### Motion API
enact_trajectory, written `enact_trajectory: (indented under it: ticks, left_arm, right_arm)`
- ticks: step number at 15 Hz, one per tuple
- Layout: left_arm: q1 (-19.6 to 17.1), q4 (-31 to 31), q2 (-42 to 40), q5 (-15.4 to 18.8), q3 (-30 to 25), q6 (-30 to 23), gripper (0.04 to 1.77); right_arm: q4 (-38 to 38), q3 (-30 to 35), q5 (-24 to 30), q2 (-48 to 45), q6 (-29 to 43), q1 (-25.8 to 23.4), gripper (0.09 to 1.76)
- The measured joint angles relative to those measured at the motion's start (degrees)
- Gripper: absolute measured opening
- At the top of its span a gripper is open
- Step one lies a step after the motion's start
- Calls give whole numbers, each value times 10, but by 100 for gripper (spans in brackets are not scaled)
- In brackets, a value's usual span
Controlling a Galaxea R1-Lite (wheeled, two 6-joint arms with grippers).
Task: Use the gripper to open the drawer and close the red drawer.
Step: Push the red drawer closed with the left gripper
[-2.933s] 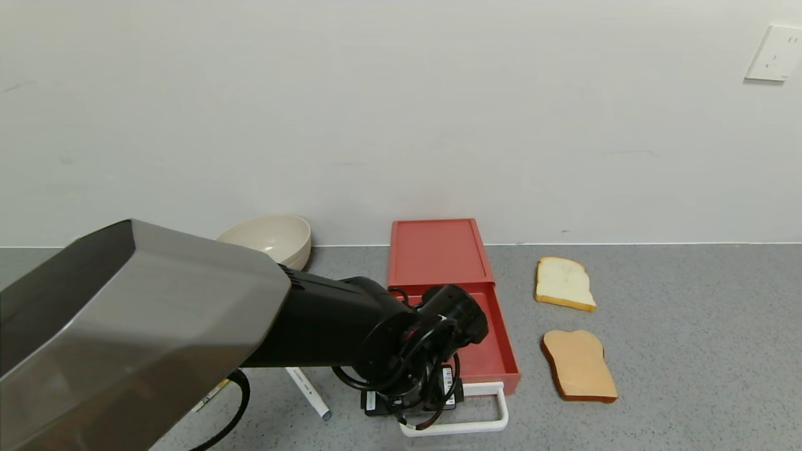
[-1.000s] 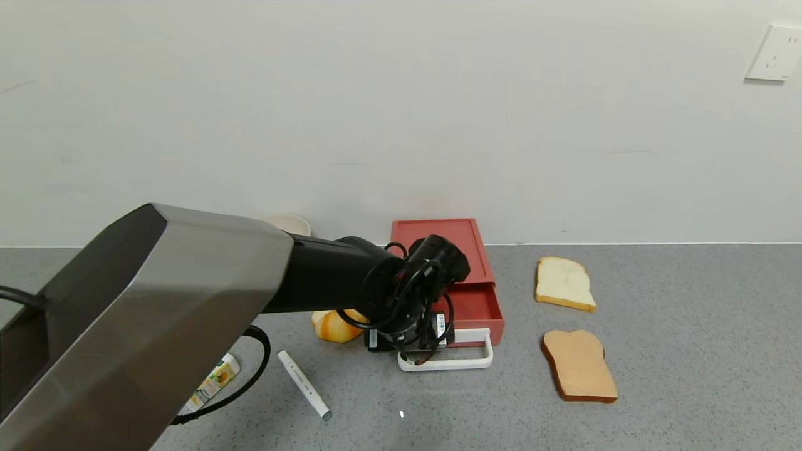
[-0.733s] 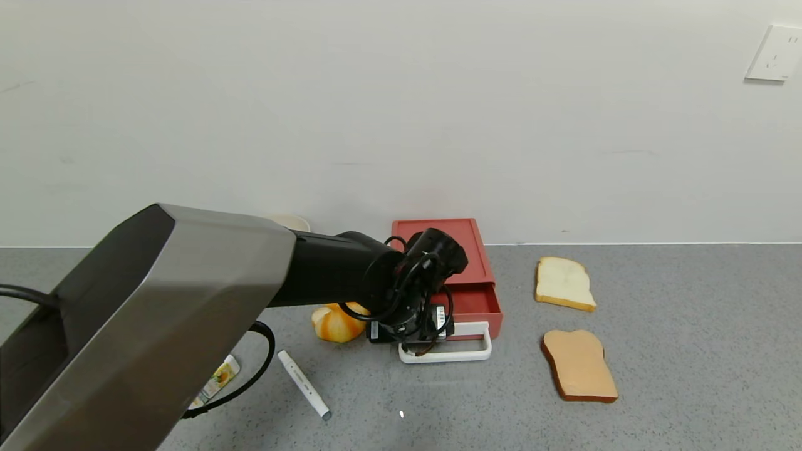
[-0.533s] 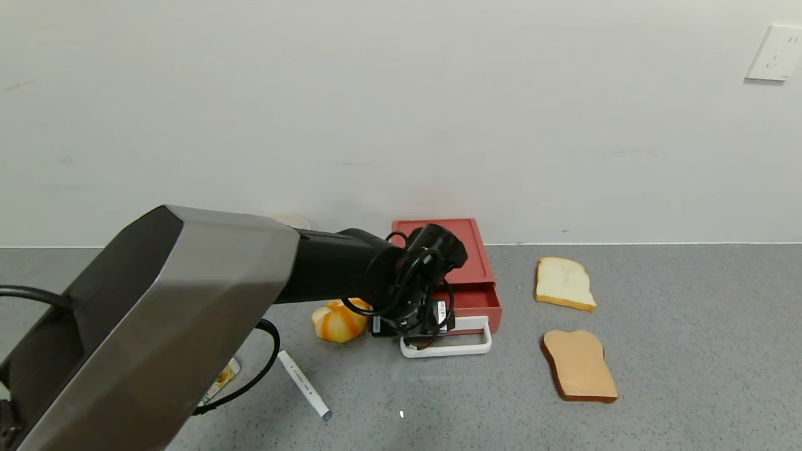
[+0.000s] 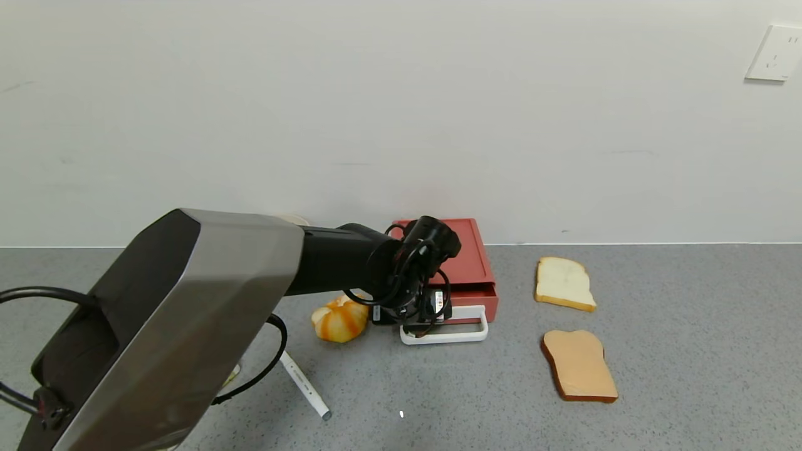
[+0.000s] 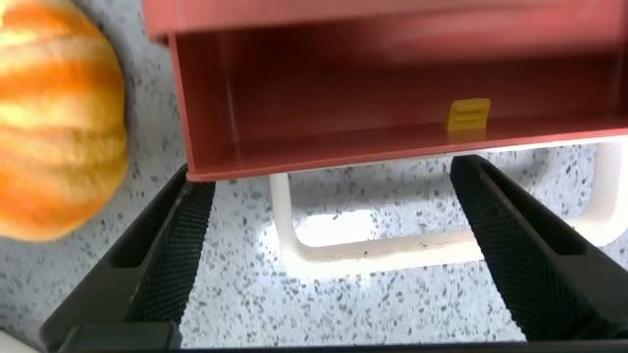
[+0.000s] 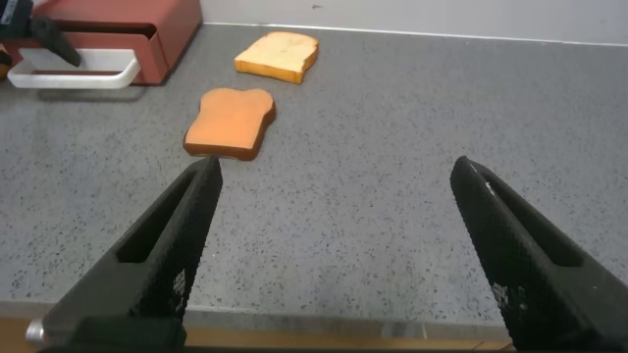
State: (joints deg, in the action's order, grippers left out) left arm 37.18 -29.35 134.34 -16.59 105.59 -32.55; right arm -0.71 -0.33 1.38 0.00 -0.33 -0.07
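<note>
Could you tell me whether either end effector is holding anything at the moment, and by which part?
Nothing is held. The left end effector is open astride the drawer handle; the right end effector is open and empty.

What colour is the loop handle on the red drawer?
White; the handle on the drawer shows best in the head view.

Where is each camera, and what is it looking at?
Head view: up on the robot's head, looking forward and down at the table and wall; the left arm reaches to the drawer.
Left wrist view: on the left wrist, close to the drawer's open front and white handle, a bun beside; the open left gripper shows.
Right wrist view: on the right wrist, low over the table, facing two bread slices; the open right gripper shows.
Shared: all three see the drawer.
</note>
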Motion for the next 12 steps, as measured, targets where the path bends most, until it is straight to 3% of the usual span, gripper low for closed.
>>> enact_trajectory:
  ticks: [12]
  left_arm:
    - [-20, -1, 26, 1, 55, 28, 173]
  right_arm:
    - [0, 0, 0, 0, 0, 0, 171]
